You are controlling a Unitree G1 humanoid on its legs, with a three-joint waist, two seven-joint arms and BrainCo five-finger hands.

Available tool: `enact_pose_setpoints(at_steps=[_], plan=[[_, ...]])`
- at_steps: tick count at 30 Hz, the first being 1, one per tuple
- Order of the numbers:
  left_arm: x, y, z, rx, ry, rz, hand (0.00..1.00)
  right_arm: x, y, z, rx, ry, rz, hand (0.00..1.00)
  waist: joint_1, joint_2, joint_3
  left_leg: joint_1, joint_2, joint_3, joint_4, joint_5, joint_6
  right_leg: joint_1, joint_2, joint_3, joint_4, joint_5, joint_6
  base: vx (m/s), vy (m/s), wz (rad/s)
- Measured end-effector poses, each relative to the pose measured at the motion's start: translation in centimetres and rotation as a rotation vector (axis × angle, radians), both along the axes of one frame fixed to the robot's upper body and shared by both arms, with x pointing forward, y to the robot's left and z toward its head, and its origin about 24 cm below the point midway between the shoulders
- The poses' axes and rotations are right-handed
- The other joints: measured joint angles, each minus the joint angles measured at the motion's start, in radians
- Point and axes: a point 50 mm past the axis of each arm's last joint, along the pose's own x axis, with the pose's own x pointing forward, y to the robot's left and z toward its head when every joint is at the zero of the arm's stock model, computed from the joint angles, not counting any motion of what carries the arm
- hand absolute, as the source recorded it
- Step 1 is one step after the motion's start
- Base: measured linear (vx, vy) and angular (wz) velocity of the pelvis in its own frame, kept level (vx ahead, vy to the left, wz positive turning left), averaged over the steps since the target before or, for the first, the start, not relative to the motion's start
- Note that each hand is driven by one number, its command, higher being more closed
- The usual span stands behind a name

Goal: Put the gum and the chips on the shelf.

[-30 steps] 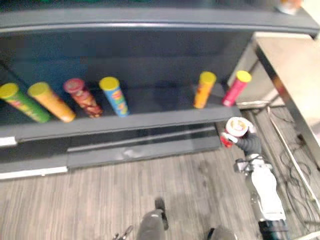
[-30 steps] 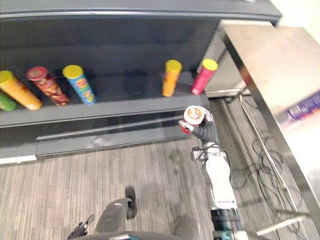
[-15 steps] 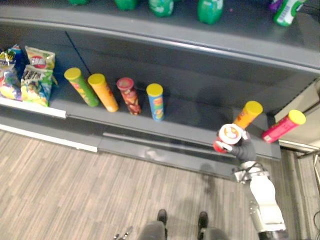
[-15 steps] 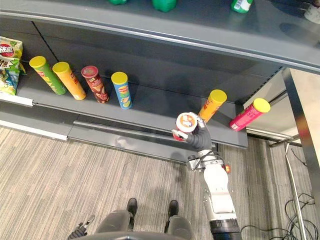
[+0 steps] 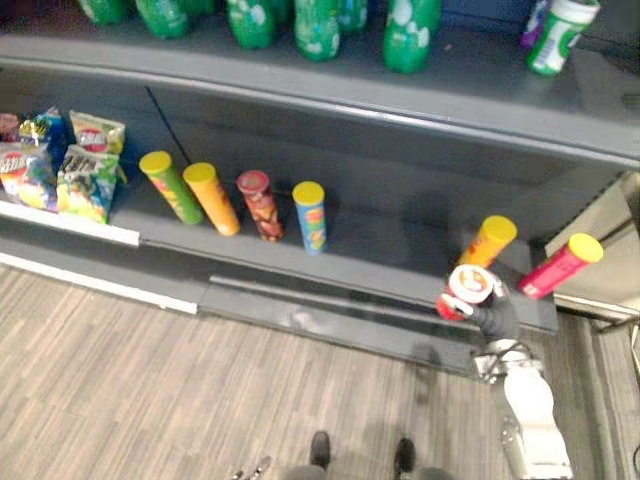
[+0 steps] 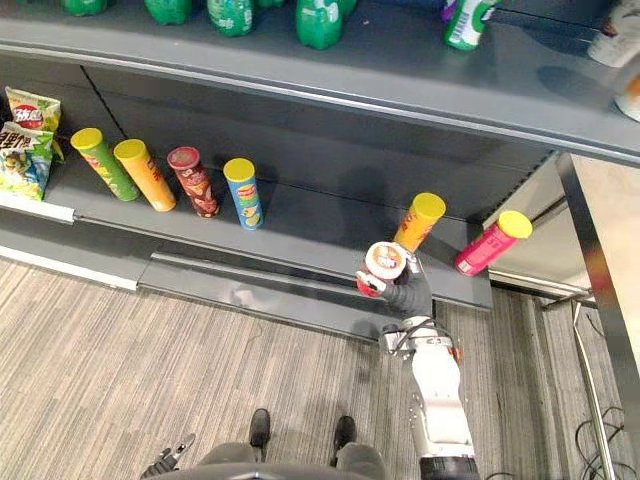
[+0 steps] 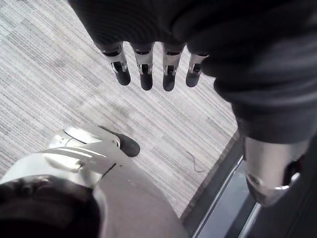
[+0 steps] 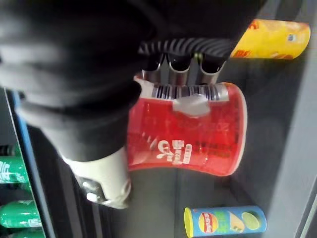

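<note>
One red chips can (image 6: 384, 266), clamped in the curled fingers of the right hand (image 6: 410, 293), hangs before the lower shelf (image 6: 320, 225): placing is in hand, and next it likely needs carrying forward and setting down upright, while the left hand (image 7: 145, 69) idles, fingers relaxed.

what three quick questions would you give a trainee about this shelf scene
1. True or false: the right hand is curled round a red can.
2. What stands on the upper shelf? A) green bottles B) snack bags C) tall cans
3. Fill the gap: the left hand, fingers straight above the floor, holds ___.
Key: 1 true; 2 A; 3 nothing.
</note>
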Motion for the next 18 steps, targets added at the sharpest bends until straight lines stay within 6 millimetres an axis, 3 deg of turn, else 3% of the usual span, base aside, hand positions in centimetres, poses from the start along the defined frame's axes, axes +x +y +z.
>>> enact_pose_setpoints(at_steps=[6, 11, 18], plan=[[0.1, 0.1, 0.0, 0.016, 0.012, -0.032, 0.00, -0.1, -0.2, -1.1, -0.027, 0.050, -0.028, 1.00, 0.002, -0.002, -0.021, 0.016, 0.006, 0.050, -0.001, -0.005, 0.002, 0.000, 0.004, 0.036, -0.002, 0.001, -0.001, 0.00, 0.001, -0.16], [0.2, 0.1, 0.0, 0.019, 0.013, -0.033, 0.00, 0.2, -0.4, -0.8, -0.038, 0.037, -0.049, 1.00, 0.002, -0.004, -0.028, 0.022, 0.005, 0.077, -0.001, -0.003, 0.005, 0.001, 0.006, 0.060, -0.015, 0.008, -0.002, 0.04, 0.006, -0.15], [0.2, 0.1, 0.0, 0.026, 0.030, -0.068, 0.00, 2.2, -2.8, 2.6, -0.048, -0.098, -0.179, 1.00, 0.001, -0.002, -0.034, 0.059, 0.005, 0.132, 0.000, -0.003, 0.005, 0.017, 0.008, 0.093, -0.013, 0.011, 0.001, 0.02, 0.002, -0.13]])
